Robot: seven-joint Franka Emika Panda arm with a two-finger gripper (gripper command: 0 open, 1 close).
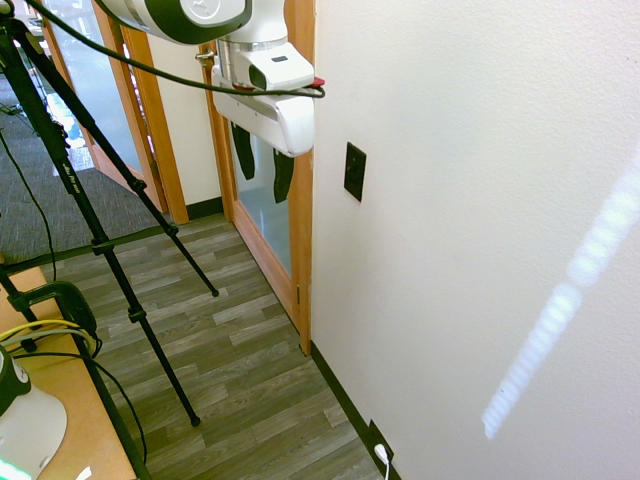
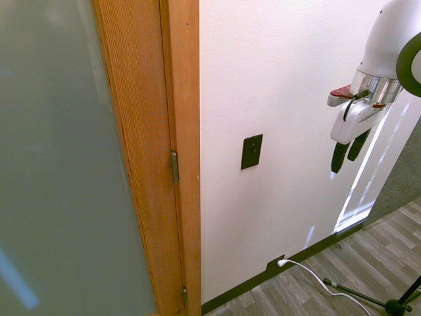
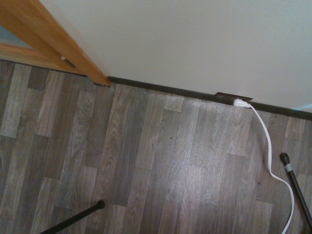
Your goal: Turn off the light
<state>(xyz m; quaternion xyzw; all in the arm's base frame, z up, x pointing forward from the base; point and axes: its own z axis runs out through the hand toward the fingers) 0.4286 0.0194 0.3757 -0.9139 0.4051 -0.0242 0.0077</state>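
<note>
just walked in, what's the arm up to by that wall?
The white Franka arm is hanging in the air near the wall, its claw pointing down at the floor and holding nothing. The black wall switch it is meant to flip sits beside the wooden door frame, clearly apart from the claw and untouched. Low on the wall, a white plug sits in the black outlet.

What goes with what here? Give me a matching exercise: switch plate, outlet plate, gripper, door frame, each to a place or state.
1 switch plate
2 outlet plate
3 gripper
4 door frame

a low at the baseboard, white plug in it
b in the air, touching nothing
c orange wood, at the wall's edge
d black, mid-wall

Pairs: 1-d, 2-a, 3-b, 4-c
</note>
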